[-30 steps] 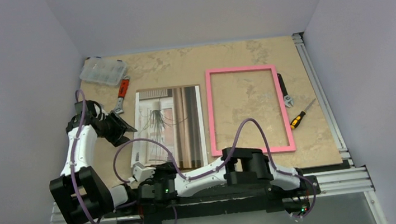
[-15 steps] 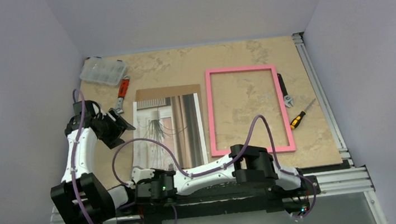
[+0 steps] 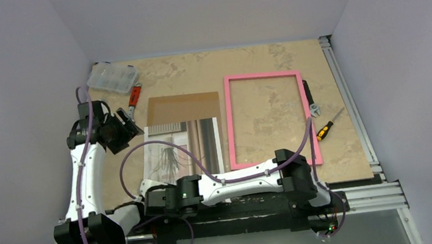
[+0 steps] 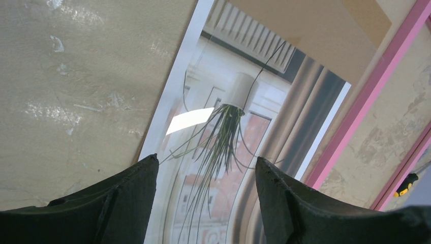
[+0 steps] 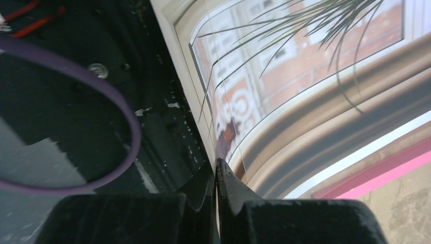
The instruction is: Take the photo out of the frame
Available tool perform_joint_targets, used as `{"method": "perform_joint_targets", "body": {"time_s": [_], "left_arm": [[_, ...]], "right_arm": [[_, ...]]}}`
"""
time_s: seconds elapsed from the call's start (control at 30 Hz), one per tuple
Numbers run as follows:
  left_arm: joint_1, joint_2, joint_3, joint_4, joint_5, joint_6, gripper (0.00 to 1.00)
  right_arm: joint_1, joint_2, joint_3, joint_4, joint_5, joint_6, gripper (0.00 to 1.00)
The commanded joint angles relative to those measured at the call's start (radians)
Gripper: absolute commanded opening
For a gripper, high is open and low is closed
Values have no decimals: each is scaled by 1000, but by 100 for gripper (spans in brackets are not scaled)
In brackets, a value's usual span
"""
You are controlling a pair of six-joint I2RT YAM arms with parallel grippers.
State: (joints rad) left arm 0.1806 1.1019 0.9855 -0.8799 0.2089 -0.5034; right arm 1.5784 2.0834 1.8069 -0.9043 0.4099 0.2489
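Note:
The pink frame [image 3: 263, 75] lies on the right half of the table, with the table showing through it. The photo [image 3: 182, 147], a print of a hanging plant, lies left of it and overlaps the near part of a brown backing board [image 3: 184, 107]. My right gripper [image 5: 217, 168] is shut on the photo's near edge [image 5: 315, 66] at the table's front, seen from above near the front edge [image 3: 159, 196]. My left gripper [image 3: 131, 124] is open and empty, hovering over the photo's left edge [image 4: 228, 132], with its jaws [image 4: 206, 168] wide apart. The frame's border shows in both wrist views [image 4: 376, 86] [image 5: 386, 173].
A clear plastic parts box [image 3: 112, 77] sits at the far left, with a red-handled wrench [image 3: 133, 101] beside it. A black wrench [image 3: 311, 102] and a yellow screwdriver [image 3: 328, 126] lie right of the frame. An aluminium rail [image 3: 369, 193] runs along the near edge.
My right gripper has drawn the photo toward the near edge, uncovering the brown backing board. My left gripper has moved a little farther back and left.

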Motion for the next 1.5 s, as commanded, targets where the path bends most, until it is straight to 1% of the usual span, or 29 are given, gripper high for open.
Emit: {"method": "perform_joint_targets", "body": {"time_s": [0.0,0.1,0.2,0.37,0.43,0.63,0.8,0.97,1.1,1.27,1.47], "left_arm": [[-7,-28,59,-28,-29,19,68],[-7,-48,60,-26,-20,12,68],[-9,-58,82,-40,-21,16,68],[-10,-77,154,-89,-44,29,68],[-11,-91,175,-93,-55,26,68],[-15,-94,238,-101,-52,-13,68],[-17,-96,265,-99,-40,-26,68],[-17,-110,299,-105,-51,-21,68],[-17,-111,339,-116,-54,-16,68],[-17,-115,377,-129,-63,-12,68],[-17,-117,415,-138,-62,-18,68]], "right_arm": [[0,-83,-4,5,-37,-13,0],[-20,-76,-7,8,-17,-63,0],[-47,-73,25,-7,-46,-94,0],[-68,-112,26,-16,-135,-135,0],[-77,-132,16,-13,-145,-146,0],[-150,-185,13,-3,-225,-177,0],[-200,-180,85,-57,-309,-214,0],[-208,-135,202,-130,-351,-240,0],[-209,-129,263,-145,-386,-240,0],[-209,-145,308,-190,-407,-218,0],[-208,-212,401,-237,-521,-188,0]]}}
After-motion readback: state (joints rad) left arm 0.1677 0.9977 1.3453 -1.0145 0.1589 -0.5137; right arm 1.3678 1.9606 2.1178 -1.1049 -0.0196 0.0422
